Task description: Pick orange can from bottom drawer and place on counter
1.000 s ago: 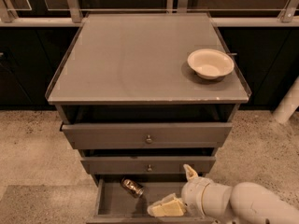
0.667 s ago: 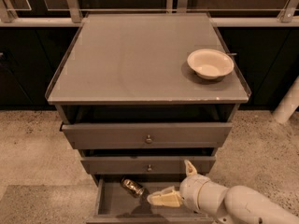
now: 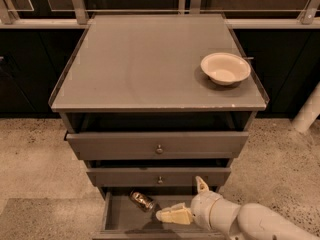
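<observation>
The orange can (image 3: 142, 200) lies on its side in the open bottom drawer (image 3: 121, 221), near its back left. My gripper (image 3: 179, 197) is open and above the drawer, just right of the can and not touching it. One cream finger (image 3: 172, 215) points left toward the can, the other (image 3: 201, 184) points up in front of the middle drawer. The counter (image 3: 145, 59) is the flat grey top of the cabinet above.
A cream bowl (image 3: 225, 68) sits at the counter's right side. The top drawer (image 3: 157, 144) and middle drawer (image 3: 159, 176) with round knobs overhang the bottom drawer, both pulled slightly out. Speckled floor lies around the cabinet, and a white post (image 3: 307, 111) stands at right.
My gripper has moved down and slightly left above the bottom drawer, closer to the can. The can and bowl have not moved.
</observation>
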You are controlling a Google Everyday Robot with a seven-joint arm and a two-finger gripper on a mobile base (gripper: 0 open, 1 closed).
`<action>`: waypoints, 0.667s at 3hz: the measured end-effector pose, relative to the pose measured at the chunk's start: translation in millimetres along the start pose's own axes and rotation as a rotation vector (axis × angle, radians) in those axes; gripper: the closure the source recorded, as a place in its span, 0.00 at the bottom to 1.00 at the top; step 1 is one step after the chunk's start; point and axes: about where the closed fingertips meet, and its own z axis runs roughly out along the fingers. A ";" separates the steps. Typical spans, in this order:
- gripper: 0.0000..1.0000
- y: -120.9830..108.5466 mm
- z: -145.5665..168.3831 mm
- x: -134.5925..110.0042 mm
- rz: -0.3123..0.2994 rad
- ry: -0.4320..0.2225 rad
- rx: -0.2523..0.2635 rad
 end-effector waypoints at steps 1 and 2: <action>0.00 -2.8 15.5 20.4 0.006 0.024 0.023; 0.00 -7.3 61.9 65.5 0.068 0.084 0.040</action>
